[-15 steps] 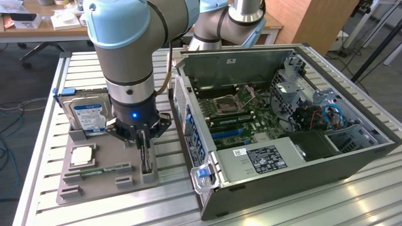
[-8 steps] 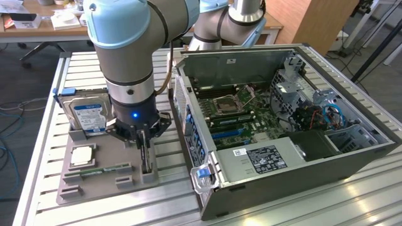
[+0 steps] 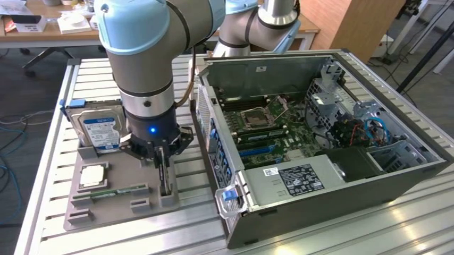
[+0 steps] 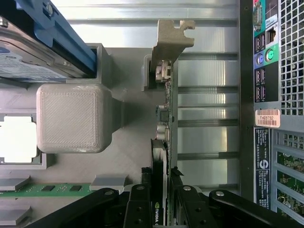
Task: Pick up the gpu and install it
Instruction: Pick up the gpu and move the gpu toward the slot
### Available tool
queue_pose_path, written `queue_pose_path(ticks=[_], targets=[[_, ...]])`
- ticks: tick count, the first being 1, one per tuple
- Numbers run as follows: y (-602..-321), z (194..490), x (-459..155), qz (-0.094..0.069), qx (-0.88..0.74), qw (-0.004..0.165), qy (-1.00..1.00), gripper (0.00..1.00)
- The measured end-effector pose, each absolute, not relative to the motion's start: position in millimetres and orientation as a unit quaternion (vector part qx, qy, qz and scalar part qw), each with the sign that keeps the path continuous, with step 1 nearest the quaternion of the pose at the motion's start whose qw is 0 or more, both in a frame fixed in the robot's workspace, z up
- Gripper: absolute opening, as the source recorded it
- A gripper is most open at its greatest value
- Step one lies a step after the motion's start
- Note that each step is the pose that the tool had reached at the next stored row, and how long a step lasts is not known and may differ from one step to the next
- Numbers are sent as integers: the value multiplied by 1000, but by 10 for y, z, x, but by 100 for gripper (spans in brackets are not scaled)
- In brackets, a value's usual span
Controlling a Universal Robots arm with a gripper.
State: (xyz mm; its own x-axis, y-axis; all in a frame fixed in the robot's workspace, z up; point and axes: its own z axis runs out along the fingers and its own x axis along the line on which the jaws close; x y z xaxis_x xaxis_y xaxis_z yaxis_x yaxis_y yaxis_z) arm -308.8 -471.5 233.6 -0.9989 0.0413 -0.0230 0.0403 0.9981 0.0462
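We are clamping pincer [image 4: 160, 209], partly closed, on gpu [image 4: 167, 95]: fingers [image 4: 138, 204] pressing both card faces. Gpu standing on edge in gray holder [image 3: 114, 210] slots straight below pincer, silver bracket [image 4: 172, 40] at far end from fingers. Hard drive [image 3: 99, 130] standing just beside pincer; open computer case [image 3: 341, 175] near, opposite side.

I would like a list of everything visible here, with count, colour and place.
plastic tray: 1, grey, on slatted metal table
flat graphics card with metal bracket: 1, green-black, on edge in tray slot
boxy hard drive: 1, silver with blue-white label, upright in tray
thin memory stick: 1, green, on edge in tray
square chip: 1, pale, in tray
open computer case: 1, black, exterior view's right of tray
robot arm: 1, grey-blue, above tray
hand: 1, black, closed on graphics card
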Motion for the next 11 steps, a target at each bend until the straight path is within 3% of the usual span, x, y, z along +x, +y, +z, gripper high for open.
queue_pose_path(ticks=[11], targets=[[-4715, 2393, -3088, 23, 20, 12, 999, 26]])
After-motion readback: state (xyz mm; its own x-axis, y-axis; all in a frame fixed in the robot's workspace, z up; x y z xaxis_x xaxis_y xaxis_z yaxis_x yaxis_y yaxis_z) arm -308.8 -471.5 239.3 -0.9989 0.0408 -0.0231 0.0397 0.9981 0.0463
